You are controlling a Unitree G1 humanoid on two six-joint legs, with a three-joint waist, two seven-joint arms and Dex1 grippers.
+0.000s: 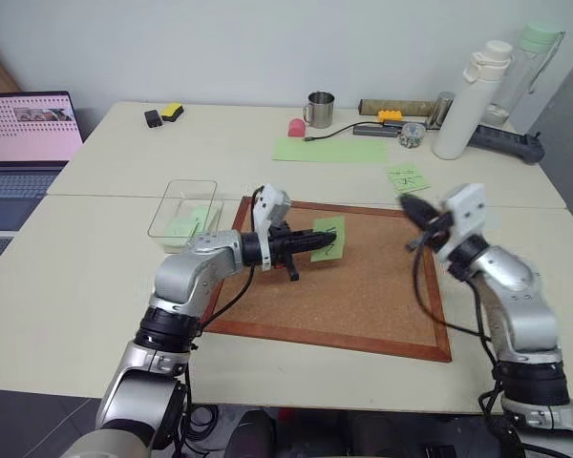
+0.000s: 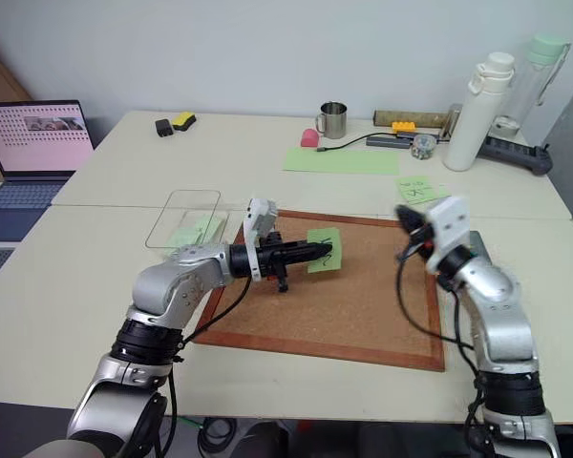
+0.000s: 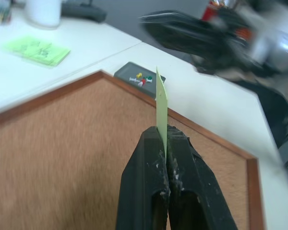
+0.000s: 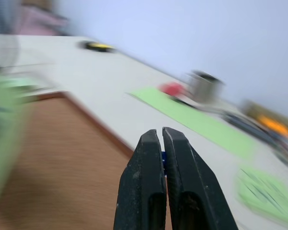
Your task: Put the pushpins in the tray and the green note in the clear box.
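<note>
Your left gripper (image 3: pixel 166 136) is over the cork board (image 1: pixel 363 296), its fingers pinched tight on the edge of the green note (image 1: pixel 328 239), which stands out past the fingertips above the board's middle; in the left wrist view you see the note edge-on between the two black fingers. The clear box (image 1: pixel 183 208) sits on the counter (image 1: pixel 67 286) just beside the board's far left corner, with a pale green slip already lying in it. Your right gripper (image 4: pixel 162 139) hangs above the board's right edge with its fingers closed, and a speck of dark blue shows between them, most likely the blue pushpin (image 4: pixel 162 156). The grey tray (image 3: pixel 139 76) lies on the counter just off the board's right edge, holding yellow, red and green pushpins (image 3: pixel 143 79). Another scribbled green note (image 1: pixel 407 178) rests on the counter beyond the board.
</note>
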